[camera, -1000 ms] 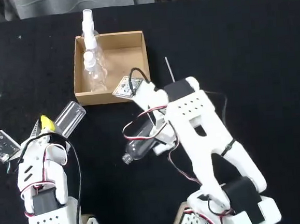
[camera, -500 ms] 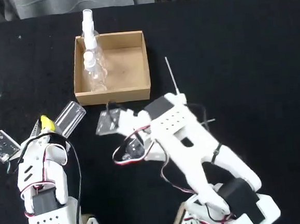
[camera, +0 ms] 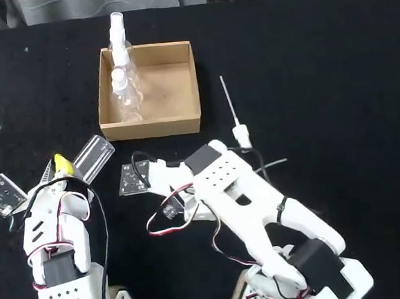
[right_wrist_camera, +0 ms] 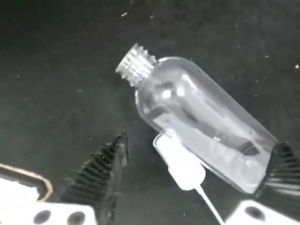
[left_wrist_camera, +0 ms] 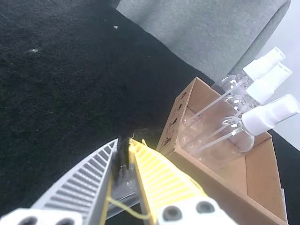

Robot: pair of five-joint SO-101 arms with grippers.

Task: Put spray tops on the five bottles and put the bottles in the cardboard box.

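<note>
**A:** What is the left hand [left_wrist_camera: 124, 140] doing?

**B:** Its grey and yellow fingers are pressed almost together, holding nothing, above a clear bottle [camera: 94, 156]. From above, that bottle sticks out from under the hand at a slant. It points toward the box [camera: 150, 129], near the box's front left corner but apart from it.

**A:** And the right hand [right_wrist_camera: 201, 143]?

**B:** It is spread wide, with one black finger [right_wrist_camera: 101, 173] on each side of a bare bottle [right_wrist_camera: 201, 117]. The finger by the neck stands apart from the bottle. The one by the base is so near that I cannot tell if they touch.

**A:** How does that bottle lie?

**B:** On its side on the counter [camera: 333, 77], with its threaded neck open.

**A:** Is a top nearby?

**B:** A white top [right_wrist_camera: 180, 164] lies right against the bottle's side, between the fingers. Its thin tube trails back toward the hand.

**A:** What does the high view show?

**B:** The right arm [camera: 238, 188] reaches across the middle of the counter, in front of the box. A spare top [camera: 240, 134] lies to the right of the box's front corner, just beside the arm. Its long tube points toward the far edge.

**A:** And inside the box?

**B:** Three capped bottles [camera: 124, 86] sit along the left wall with their white tops toward the far side. One of them pokes past the back wall.
</note>
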